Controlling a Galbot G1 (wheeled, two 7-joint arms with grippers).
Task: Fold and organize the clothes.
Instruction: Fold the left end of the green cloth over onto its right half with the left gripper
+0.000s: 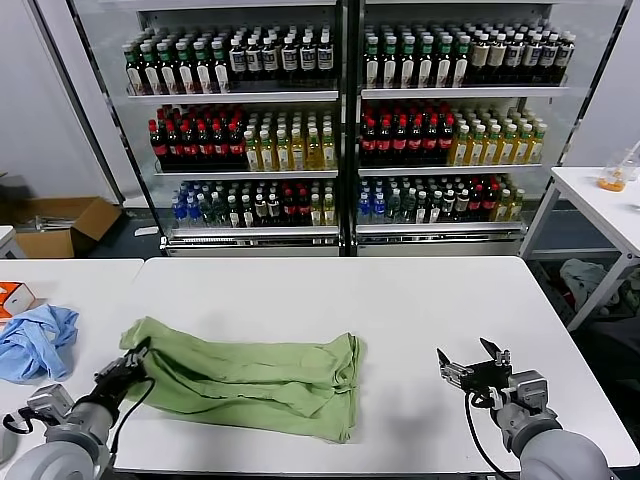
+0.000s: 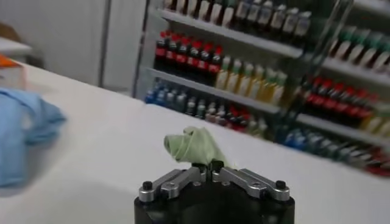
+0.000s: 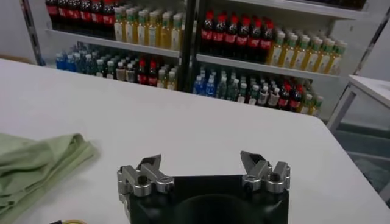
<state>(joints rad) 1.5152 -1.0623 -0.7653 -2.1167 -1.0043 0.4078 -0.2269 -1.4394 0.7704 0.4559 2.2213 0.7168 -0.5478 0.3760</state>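
Note:
The light green polo shirt [image 1: 250,380] lies folded into a long band across the front middle of the white table [image 1: 400,300]. My left gripper [image 1: 128,368] is shut on the shirt's left end, a bunched fold of green fabric [image 2: 196,146] standing between its fingertips. My right gripper [image 1: 472,362] is open and empty, low over the table to the right of the shirt. In the right wrist view my right gripper [image 3: 202,165] has its jaws wide apart, and the shirt's right end [image 3: 36,164] lies off to one side. The collar, buttons and graphic are hidden.
A light blue cloth [image 1: 35,340] lies crumpled at the table's left, beside an orange-and-white box [image 1: 12,298]; the cloth also shows in the left wrist view [image 2: 24,134]. Drink coolers [image 1: 340,120] stand behind the table. A second white table [image 1: 600,200] stands at the right.

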